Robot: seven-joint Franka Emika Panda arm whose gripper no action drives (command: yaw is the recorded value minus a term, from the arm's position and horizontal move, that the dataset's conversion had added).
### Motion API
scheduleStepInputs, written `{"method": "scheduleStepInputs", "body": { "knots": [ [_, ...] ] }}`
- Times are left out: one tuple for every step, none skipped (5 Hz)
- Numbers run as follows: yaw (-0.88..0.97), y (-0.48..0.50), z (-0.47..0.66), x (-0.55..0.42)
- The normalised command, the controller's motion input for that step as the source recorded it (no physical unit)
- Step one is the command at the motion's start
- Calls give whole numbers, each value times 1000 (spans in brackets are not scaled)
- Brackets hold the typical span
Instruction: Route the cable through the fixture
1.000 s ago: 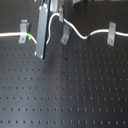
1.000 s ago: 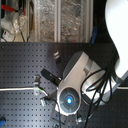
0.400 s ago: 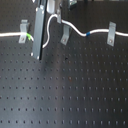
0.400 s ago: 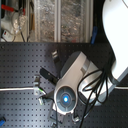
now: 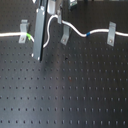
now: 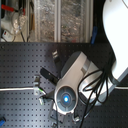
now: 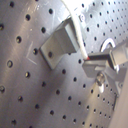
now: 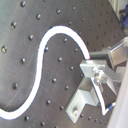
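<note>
The white cable (image 5: 75, 31) lies along the far side of the board across three metal fixture clips: left (image 5: 22, 31), middle (image 5: 64, 34) and right (image 5: 111, 34). Its green band (image 5: 31, 37) sits just past the left clip. Its blue band (image 5: 87, 34) lies between the middle and right clips. My gripper (image 5: 38, 56) stands upright between the left and middle clips. It is shut on the cable, which loops up from it toward the middle clip. In the second wrist view the cable (image 8: 45, 45) curves in an S into my gripper (image 8: 89, 62). The first wrist view shows one clip (image 7: 60, 45) close beside my gripper (image 7: 90, 62).
The black perforated board (image 5: 70, 90) stretches toward the first exterior view's bottom. In the second exterior view the white arm (image 6: 75, 85) with its dark hoses covers the middle of the board. Shelves with clutter (image 6: 55, 20) stand behind the board.
My gripper has shifted a little to the first exterior view's left and slightly lower, taking the cable along. The clips have not moved.
</note>
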Motion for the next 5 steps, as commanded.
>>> {"method": "scheduleStepInputs", "body": {
  "knots": [
    [-183, -131, 577, -469],
    [0, 6, 0, -18],
    [0, 3, 0, 12],
    [174, -58, 76, 239],
    [357, -44, 130, 207]
  ]
}}
